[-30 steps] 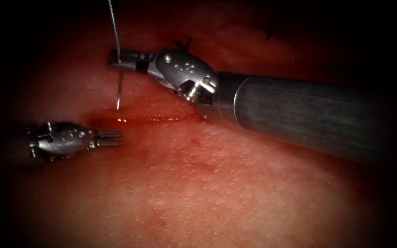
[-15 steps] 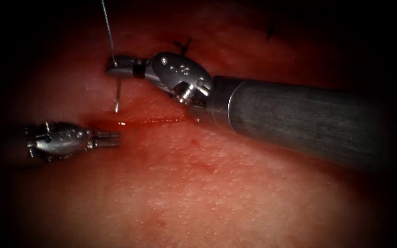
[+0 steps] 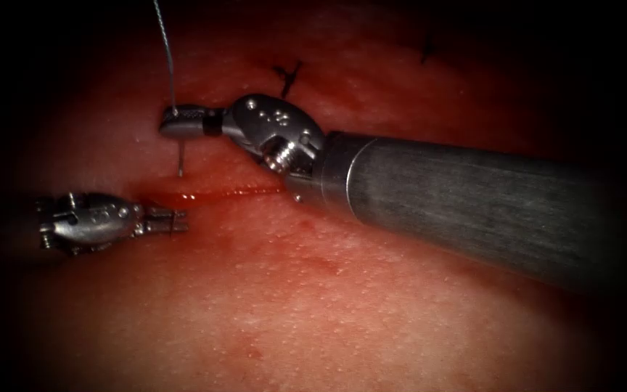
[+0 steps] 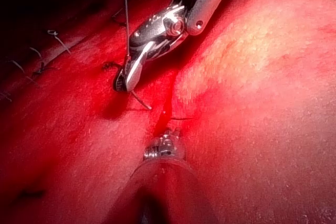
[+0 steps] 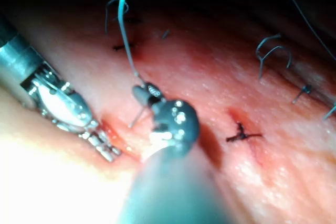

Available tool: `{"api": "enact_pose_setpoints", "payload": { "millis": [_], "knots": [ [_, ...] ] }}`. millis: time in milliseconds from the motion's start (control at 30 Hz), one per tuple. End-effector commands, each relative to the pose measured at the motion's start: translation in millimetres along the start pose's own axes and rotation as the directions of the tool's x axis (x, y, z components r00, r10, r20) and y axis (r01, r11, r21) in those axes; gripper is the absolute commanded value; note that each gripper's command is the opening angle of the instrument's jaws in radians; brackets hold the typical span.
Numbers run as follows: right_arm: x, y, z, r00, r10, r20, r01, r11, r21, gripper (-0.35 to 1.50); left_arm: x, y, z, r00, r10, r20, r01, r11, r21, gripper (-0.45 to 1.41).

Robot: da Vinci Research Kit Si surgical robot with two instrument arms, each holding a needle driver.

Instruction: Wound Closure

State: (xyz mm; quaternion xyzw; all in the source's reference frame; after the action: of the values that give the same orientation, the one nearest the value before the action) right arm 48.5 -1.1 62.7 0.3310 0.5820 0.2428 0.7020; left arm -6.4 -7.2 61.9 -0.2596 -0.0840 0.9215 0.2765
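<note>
The tissue [image 3: 342,305] has a short cut [image 3: 234,192] wet with red fluid. My right tool [image 3: 168,123] comes in over the far side of the cut, its jaws shut on the needle [image 3: 180,161]. The needle runs down at the cut's left end. I cannot tell whether the tip touches the tissue. Thread [image 3: 165,51] rises from the jaws out of the picture. The same grip shows in the left wrist view [image 4: 126,80] and the right wrist view [image 5: 140,93]. My left tool [image 3: 181,219] lies at the cut's left end, jaws shut, holding nothing.
Finished dark stitches [image 3: 287,75] [image 3: 426,51] sit on the tissue beyond the right tool. More knots with cut thread ends show in the right wrist view [image 5: 240,136] and the left wrist view [image 4: 52,38]. The right tool's thick shaft [image 3: 473,203] runs off to the right from the cut's right end.
The right tool has shifted left and a little down with the needle, turning at its wrist. The left tool has drifted slightly left.
</note>
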Motion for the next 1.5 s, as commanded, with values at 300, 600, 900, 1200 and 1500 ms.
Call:
{"api": "enact_pose_setpoints", "payload": {
  "millis": [300,600,900,1200,1500],
  "knots": [
    [-0.4,-0.1,1.2,0.99,0.137,0.04,-0.139,0.989,0.05,-0.35,1.7,-0.1,-0.3,1.0,-0.004,-0.006,0.004,1.0,-0.006,-0.05],
    [0.7,-0.5,1.4,0.985,0.169,0.01,-0.17,0.982,0.086,-0.06,2.3,0.2,-0.5,1.0,0.006,-0.012,-0.006,1.0,-0.005,-0.01],
    [3.7,1.1,-1.0,1.0,-0.004,-0.029,0.004,1.0,0.007,1.31,3.9,0.0,-0.9,0.985,0.145,-0.09,-0.143,0.989,0.025,0.17],
    [4.8,2.5,-3.8,0.995,-0.026,-0.096,0.019,0.997,-0.074,1.31,7.1,1.4,-1.2,0.875,0.438,-0.205,-0.407,0.896,0.176,0.26],
    [4.6,3.3,-5.6,0.993,-0.031,-0.113,0.022,0.996,-0.082,1.31,8.4,2.3,-2.1,0.782,0.567,-0.26,-0.501,0.819,0.28,0.05]
  ]
}}
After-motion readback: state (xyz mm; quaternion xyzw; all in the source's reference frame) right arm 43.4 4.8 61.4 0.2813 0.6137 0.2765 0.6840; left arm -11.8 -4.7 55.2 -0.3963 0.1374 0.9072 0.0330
